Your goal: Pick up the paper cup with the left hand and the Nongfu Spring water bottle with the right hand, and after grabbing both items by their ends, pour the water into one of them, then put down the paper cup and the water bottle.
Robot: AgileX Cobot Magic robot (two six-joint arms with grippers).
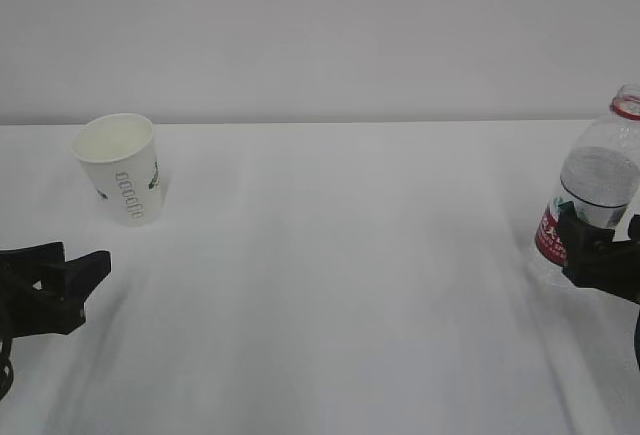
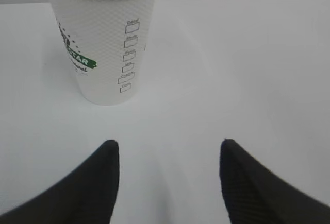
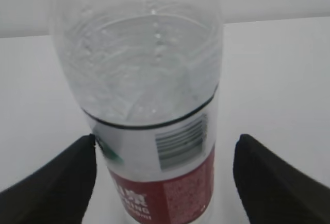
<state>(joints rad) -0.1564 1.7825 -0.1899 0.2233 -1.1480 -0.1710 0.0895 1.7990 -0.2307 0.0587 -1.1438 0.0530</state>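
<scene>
1. From the outside view: the cup [image 1: 121, 167] stands upright on the white worktop [image 1: 330, 285] at the far left, and the left hand [image 1: 85, 275] sits low in front of it, well apart, holding nothing. The bottle [image 1: 595, 190] stands at the far right with the right hand [image 1: 598, 245] at its label. Whether the right fingers touch it I cannot tell from here. I judge this a grasp of the bottle under way; the right hand should close on it.

2. Left wrist view: the cup [image 2: 103, 38] stands ahead and left of centre. The left fingers [image 2: 98, 183] are spread moderately wide with only bare worktop between them. To grasp well, the hand would need to shift left until the cup is centred.

3. Right wrist view: the bottle [image 3: 149, 116], with water [image 3: 139, 64] visible above the label, stands between the right fingers [image 3: 67, 177]. They are spread wide, with a visible gap on each side, so nothing is gripped.
</scene>
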